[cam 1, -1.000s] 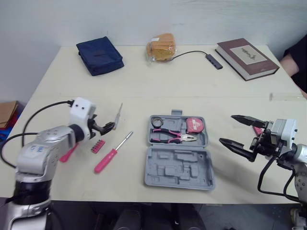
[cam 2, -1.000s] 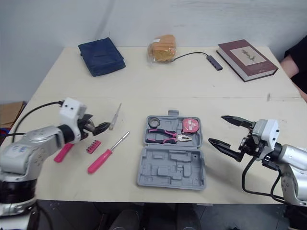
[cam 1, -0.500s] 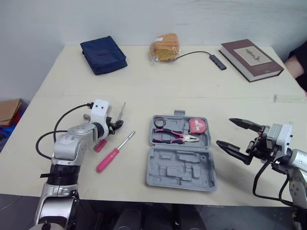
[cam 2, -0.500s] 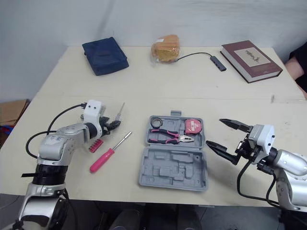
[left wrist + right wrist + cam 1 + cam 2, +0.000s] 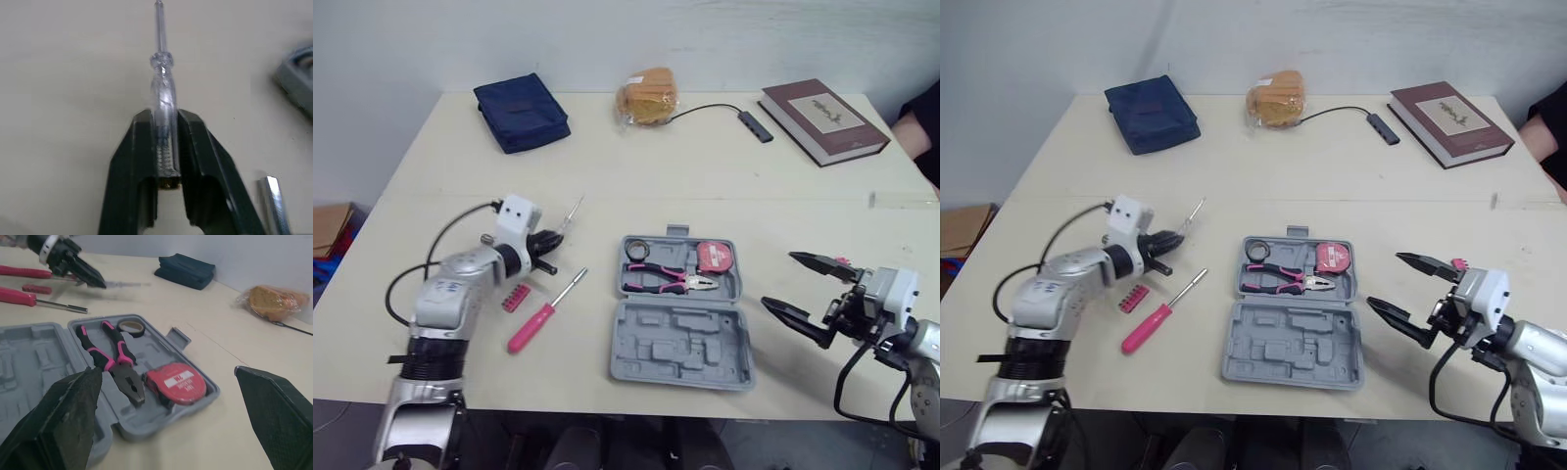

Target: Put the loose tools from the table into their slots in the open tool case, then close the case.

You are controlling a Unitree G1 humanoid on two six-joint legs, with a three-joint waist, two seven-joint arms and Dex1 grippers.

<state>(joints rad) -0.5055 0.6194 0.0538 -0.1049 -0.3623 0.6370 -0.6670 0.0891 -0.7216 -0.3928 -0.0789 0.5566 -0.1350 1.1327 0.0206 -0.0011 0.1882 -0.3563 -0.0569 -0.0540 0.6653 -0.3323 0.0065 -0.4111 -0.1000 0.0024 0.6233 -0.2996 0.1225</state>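
Tool case (image 5: 680, 343) lies open mid-table (image 5: 705, 176), pliers (image 5: 666, 279) + tape measure (image 5: 713, 258) in its far half. My right gripper (image 5: 776, 278) hangs spread wide just right of it. My left gripper (image 5: 548, 247), left of the case, pinches 1 clear screwdriver (image 5: 161, 83); pink screwdriver (image 5: 536, 321) + bit strip (image 5: 514, 299) lie nearby.

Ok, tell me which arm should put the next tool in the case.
Left: the left gripper is shut on the clear screwdriver beside the open tool case; the right gripper is open and empty.
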